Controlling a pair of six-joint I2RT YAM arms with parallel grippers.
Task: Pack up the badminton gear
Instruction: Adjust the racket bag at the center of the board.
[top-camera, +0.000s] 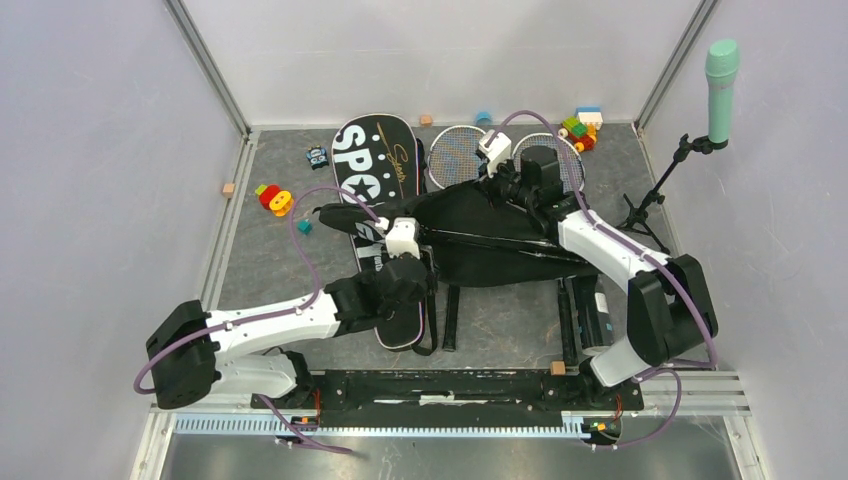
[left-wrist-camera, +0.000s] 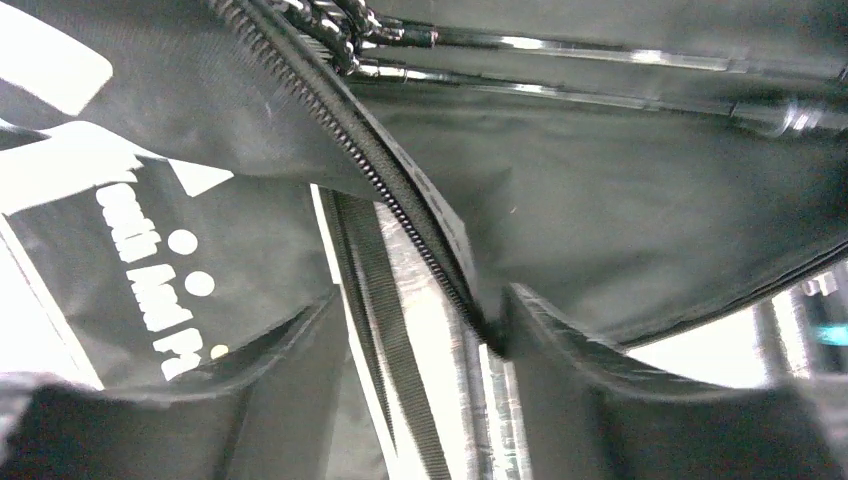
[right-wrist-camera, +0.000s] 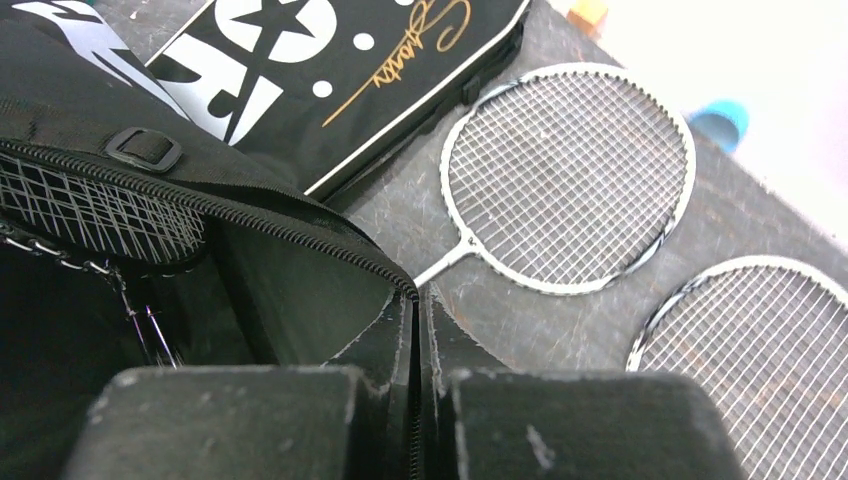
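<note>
An open black racket bag lies across the middle of the table, over a second black bag lettered "SPORT". A racket head shows inside the open bag. My right gripper is shut on that bag's zipper edge at its far end. My left gripper is open at the bag's other end. The zipper edge runs between its fingers and touches the right one. Two white rackets lie flat beyond the bag.
A mint-green microphone on a black stand rises at the right wall. Small toy blocks and a toy car lie near the back and left. A long black tube lies beside the right arm's base.
</note>
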